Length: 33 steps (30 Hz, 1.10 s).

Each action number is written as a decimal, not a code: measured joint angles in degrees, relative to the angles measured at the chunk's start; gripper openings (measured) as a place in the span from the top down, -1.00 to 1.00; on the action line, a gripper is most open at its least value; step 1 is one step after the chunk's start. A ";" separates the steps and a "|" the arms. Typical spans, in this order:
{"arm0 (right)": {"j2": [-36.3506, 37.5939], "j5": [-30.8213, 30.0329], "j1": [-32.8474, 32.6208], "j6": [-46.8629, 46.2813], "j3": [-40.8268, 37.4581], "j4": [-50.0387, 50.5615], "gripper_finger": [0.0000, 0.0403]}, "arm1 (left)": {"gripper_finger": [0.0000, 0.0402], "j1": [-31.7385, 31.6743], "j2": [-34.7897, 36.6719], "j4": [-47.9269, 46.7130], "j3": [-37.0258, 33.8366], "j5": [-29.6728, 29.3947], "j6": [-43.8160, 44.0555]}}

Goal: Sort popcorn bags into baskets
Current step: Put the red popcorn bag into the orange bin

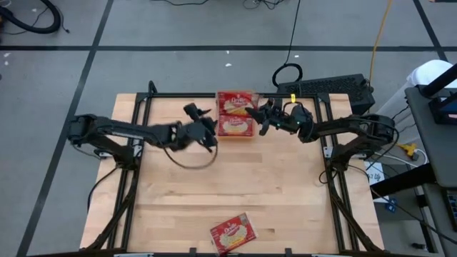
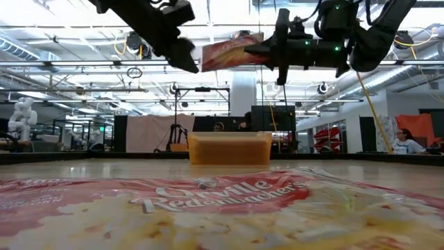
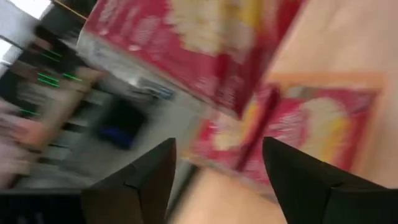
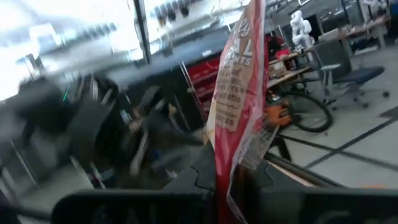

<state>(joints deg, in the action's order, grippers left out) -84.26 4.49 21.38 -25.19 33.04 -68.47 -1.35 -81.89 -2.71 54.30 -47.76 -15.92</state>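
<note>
My right gripper [image 2: 267, 48] is shut on a red popcorn bag [image 2: 232, 52], held in the air above the orange basket [image 2: 229, 147]. Seen from above, the basket [image 1: 236, 137] sits at the table's far middle with red bags lying in it. My left gripper [image 3: 217, 168] is open just left of the held bag [image 3: 199, 37] and apart from it; beyond its fingers are the bags in the basket [image 3: 311, 124]. Another bag [image 1: 232, 232] lies flat by the near edge and fills the low view's foreground [image 2: 208, 201]. My right gripper pinches the bag between its two fingers at its right-hand edge [image 2: 253, 48], coming level from the table's right. In the right wrist view the bag's edge [image 4: 230, 155] stands edge-on between the fingers. The bag is lifted clear, roughly level, above the basket.
Black frame rails [image 1: 136, 128] run along the table's left and right sides. A keyboard [image 1: 328, 87] and cables lie beyond the far right corner. Bare wood [image 1: 235, 185] stretches between the basket and the near bag.
</note>
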 joint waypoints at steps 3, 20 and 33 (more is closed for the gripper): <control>1.04 0.13 -0.78 5.32 -0.02 2.81 0.94 | -0.11 -5.58 4.51 -3.24 0.00 15.54 8.24; 1.15 -0.07 -2.11 10.76 -0.02 3.63 0.93 | -0.05 -19.58 10.71 4.66 -6.03 48.38 20.52; 1.15 -0.20 -1.18 8.05 -0.02 3.63 0.93 | -0.14 -19.91 10.67 30.90 -19.90 50.91 28.61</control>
<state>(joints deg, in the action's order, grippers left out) -83.11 4.29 20.19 -17.14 33.02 -64.84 -21.26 -71.22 28.20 34.40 3.16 12.68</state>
